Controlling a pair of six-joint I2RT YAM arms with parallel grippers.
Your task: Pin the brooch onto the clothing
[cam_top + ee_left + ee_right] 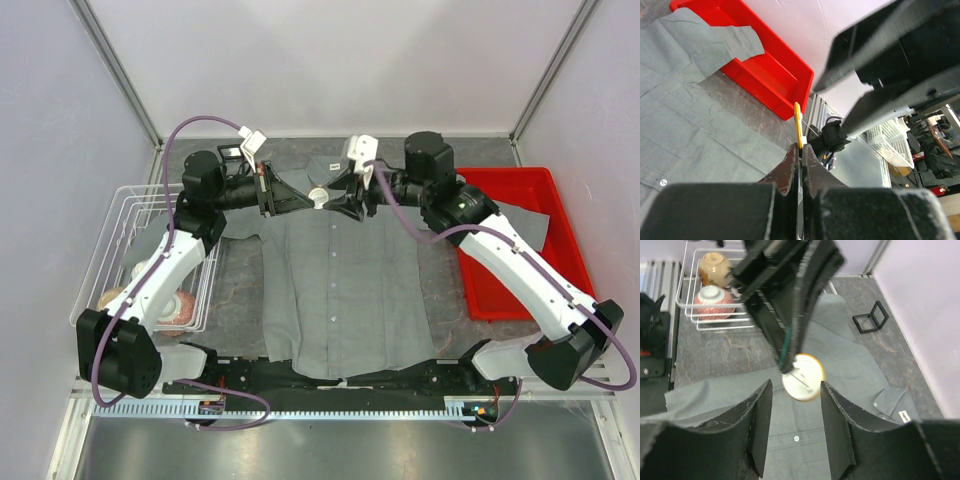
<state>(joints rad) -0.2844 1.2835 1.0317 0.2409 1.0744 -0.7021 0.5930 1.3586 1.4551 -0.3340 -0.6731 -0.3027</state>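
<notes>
**Brooch clamped in left jaws, mid-air over the collar; right jaws open around it**

- Left gripper (799,150): jaws fully shut on the brooch (803,376), pinching its lower edge. In the left wrist view the disc is edge-on and sticks up past the tips.
- Right gripper (336,196): jaws about half open and holding nothing. In the right wrist view the disc sits between the two fingers, apparently clear of both.
- Location: upper middle of the top view, above the shirt (345,290) near its collar, not touching the cloth.
- Brooch handling, my read: very light, thin and rigid, with a smooth face, so it can pivot or slip in an edge pinch. The thin dark line on the pale face is probably the pin, which would be sharp and easy to bend. Grip flat across both faces near the rim and keep off the pin.
- Shirt handling: soft and limp, lying flat on the counter (240,275). It will likely dent and bunch under the pin rather than resist, so brace the cloth just beside the entry spot.
</notes>
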